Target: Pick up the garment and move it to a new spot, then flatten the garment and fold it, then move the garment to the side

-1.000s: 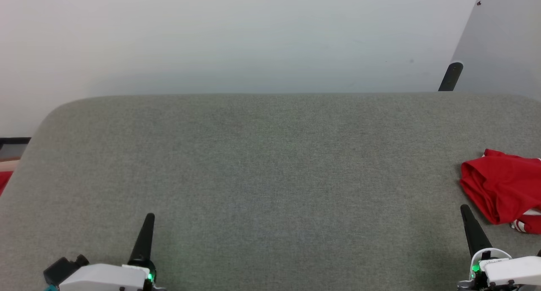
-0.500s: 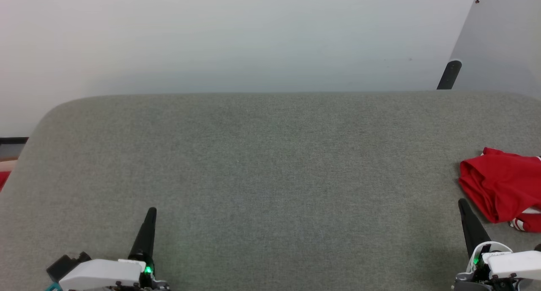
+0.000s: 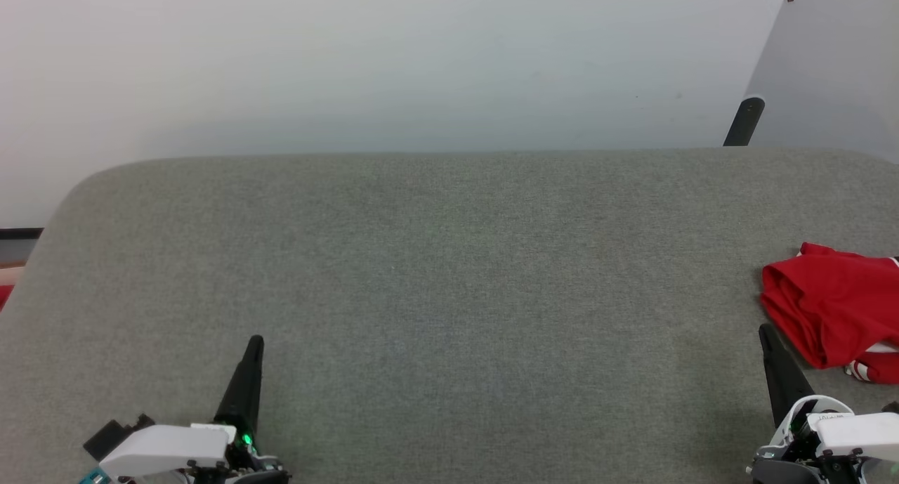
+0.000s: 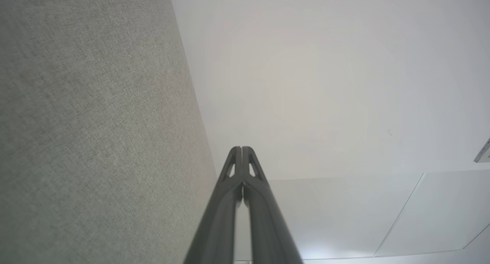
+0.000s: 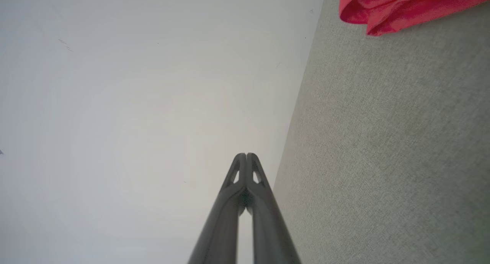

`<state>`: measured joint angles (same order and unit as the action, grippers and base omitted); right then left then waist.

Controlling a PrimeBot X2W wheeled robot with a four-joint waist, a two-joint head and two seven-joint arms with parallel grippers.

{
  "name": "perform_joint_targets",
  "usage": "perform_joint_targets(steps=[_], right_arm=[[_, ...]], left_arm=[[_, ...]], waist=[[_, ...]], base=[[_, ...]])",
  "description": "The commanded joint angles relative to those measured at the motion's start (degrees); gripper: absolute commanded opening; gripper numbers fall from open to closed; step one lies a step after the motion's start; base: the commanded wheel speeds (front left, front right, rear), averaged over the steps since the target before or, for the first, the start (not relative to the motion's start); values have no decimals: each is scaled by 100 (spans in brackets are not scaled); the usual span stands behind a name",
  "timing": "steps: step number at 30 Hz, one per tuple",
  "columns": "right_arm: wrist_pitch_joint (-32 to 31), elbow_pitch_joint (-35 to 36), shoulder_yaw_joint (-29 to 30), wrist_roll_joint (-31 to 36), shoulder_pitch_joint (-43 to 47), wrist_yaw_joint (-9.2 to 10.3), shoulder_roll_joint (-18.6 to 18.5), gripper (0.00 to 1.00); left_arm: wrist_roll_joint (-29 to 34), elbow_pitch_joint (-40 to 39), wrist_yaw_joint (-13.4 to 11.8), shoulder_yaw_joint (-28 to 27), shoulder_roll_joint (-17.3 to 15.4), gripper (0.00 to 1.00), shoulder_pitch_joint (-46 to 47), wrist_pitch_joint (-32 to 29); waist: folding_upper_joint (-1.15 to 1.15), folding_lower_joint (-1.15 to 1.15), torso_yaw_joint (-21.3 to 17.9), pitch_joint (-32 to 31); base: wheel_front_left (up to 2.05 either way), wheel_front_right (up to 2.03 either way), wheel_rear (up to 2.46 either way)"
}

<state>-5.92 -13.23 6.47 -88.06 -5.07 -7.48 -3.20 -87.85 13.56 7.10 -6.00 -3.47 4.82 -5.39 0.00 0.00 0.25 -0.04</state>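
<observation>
Grey cloth covers the table (image 3: 449,259). Its left gripper (image 3: 252,345) hovers empty, fingers pressed together; the right gripper (image 3: 765,331) likewise. Just beside it, far right, the garment (image 3: 829,305) lies crumpled: probably soft, light, limp, best pinched at a raised fold.

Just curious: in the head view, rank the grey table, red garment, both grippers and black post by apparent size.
1. Table
2. Garment, partly cut off by the picture's edge
3. Left gripper and right gripper: alike, not ranked
4. Black post, though farthest away, so its true size is unsure
</observation>
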Motion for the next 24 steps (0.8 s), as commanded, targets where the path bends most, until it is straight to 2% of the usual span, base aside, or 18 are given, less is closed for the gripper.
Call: perform_joint_targets(steps=[1,12,24], right_arm=[[-24,-17,10,-90,-74,-2,17,0],[-74,-95,14,-459,-172,-2,47,0],[-71,-90,11,-440,-131,-2,44,0]], left_arm=[[-97,8,36,-29,15,0,101,-27],[-469,65,57,-75,74,0,182,-139],[-457,61,58,-71,67,0,180,-137]], waist=[[0,0,-3,2],[0,0,-24,21],[0,0,-25,22]], base=[[0,0,0],[0,0,0],[0,0,0]])
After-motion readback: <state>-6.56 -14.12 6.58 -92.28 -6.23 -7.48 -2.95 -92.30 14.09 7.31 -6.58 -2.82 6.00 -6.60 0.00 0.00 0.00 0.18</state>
